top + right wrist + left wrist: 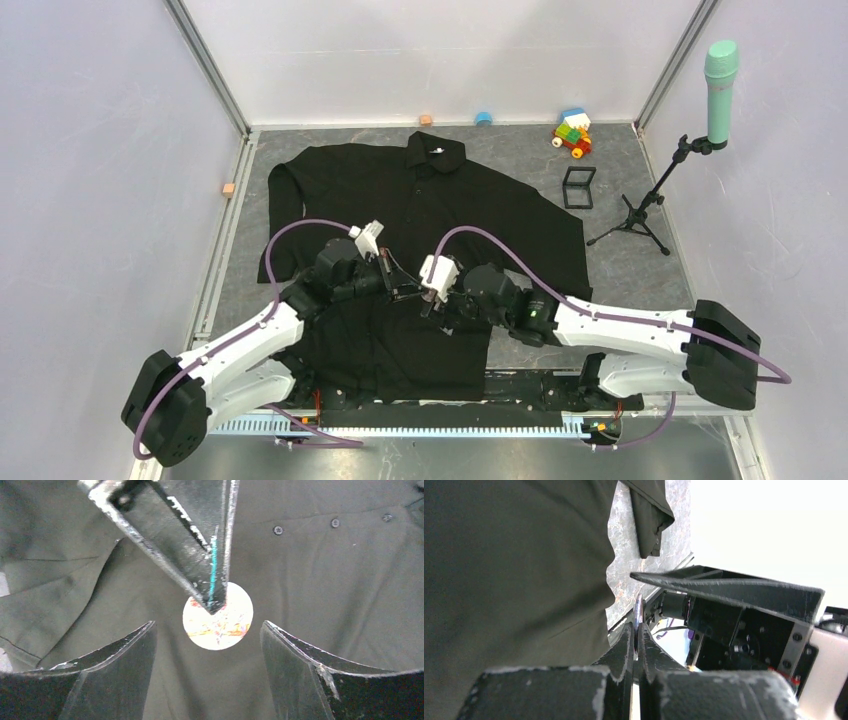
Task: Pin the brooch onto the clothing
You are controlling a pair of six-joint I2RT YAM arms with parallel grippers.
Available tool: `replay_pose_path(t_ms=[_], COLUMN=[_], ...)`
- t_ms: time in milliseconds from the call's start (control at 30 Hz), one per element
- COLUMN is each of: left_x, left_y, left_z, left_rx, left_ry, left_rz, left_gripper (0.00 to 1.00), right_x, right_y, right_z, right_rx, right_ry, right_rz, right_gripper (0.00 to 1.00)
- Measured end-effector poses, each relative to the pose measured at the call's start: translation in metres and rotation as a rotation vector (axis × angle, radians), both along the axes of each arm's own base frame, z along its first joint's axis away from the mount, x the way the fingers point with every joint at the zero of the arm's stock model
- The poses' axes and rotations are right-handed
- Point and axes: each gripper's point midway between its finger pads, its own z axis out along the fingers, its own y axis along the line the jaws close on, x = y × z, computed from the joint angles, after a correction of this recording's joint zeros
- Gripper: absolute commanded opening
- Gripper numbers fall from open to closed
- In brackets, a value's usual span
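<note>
Top external view: the black shirt (430, 200) lies flat on the grey mat (640, 290), collar at the far side and hem at the near edge. Bare mat shows to its right, where a black frame box (578, 186) and a microphone stand (640, 215) are. The left gripper (408, 292) and right gripper (430, 302) meet tip to tip over the shirt's lower front, well inside its edges. Left wrist view: the left gripper (636, 630) is clamped on the brooch (639, 611), which is seen edge-on with its thin rim running up the frame and its upper part standing clear of the fingertips. Right wrist view: the brooch (220, 625) turns its round flat face to the camera and shows no long axis; the right gripper (207, 624) is spread wide and holds nothing, one finger on each side of the disc and apart from it.
</note>
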Motion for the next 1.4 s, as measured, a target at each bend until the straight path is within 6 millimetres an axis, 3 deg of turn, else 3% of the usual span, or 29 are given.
replay_pose_path(t_ms=[233,400,600,733,833,867,933,1033,1133,1267,1400], left_x=[0.007,0.008,0.007,0.008,0.008,0.009,0.01,0.01,0.01,0.012,0.014], left_y=[0.003,0.004,0.005,0.007,0.008,0.008,0.008,0.009,0.012,0.021,0.032], left_z=[-0.003,-0.001,-0.003,-0.005,-0.005,-0.004,-0.002,0.002,0.007,0.017,0.024], left_rx=[-0.01,-0.018,-0.013,-0.003,-0.001,-0.004,-0.009,-0.018,-0.014,0.01,0.032], left_ry=[0.045,0.059,0.075,0.079,0.077,0.076,0.077,0.071,0.05,0.009,-0.05], left_rz=[0.077,0.097,0.104,0.116,0.122,0.128,0.136,0.139,0.147,0.186,0.226], left_gripper=[0.02,0.02,0.02,0.02,0.03,0.07,0.25,0.57,0.81,0.94,0.94], right_x=[-0.007,-0.006,-0.004,0.002,0.006,0.007,0.007,0.01,0.015,0.021,0.036], right_y=[-0.001,0.003,0.011,0.012,0.01,0.01,0.01,0.007,-0.005,-0.023,-0.04], right_z=[0.007,0.013,0.005,0.004,0.006,0.007,0.008,0.013,0.012,0.008,0.009], right_rx=[-0.071,-0.084,-0.141,-0.177,-0.192,-0.19,-0.189,-0.169,-0.151,-0.104,0.035], right_ry=[-0.172,-0.247,-0.311,-0.357,-0.387,-0.392,-0.406,-0.417,-0.413,-0.362,-0.223], right_rz=[-0.089,-0.139,-0.172,-0.212,-0.246,-0.254,-0.271,-0.317,-0.384,-0.432,-0.459], right_gripper=[0.73,0.61,0.49,0.35,0.17,0.11,0.0,0.0,0.0,0.0,0.0])
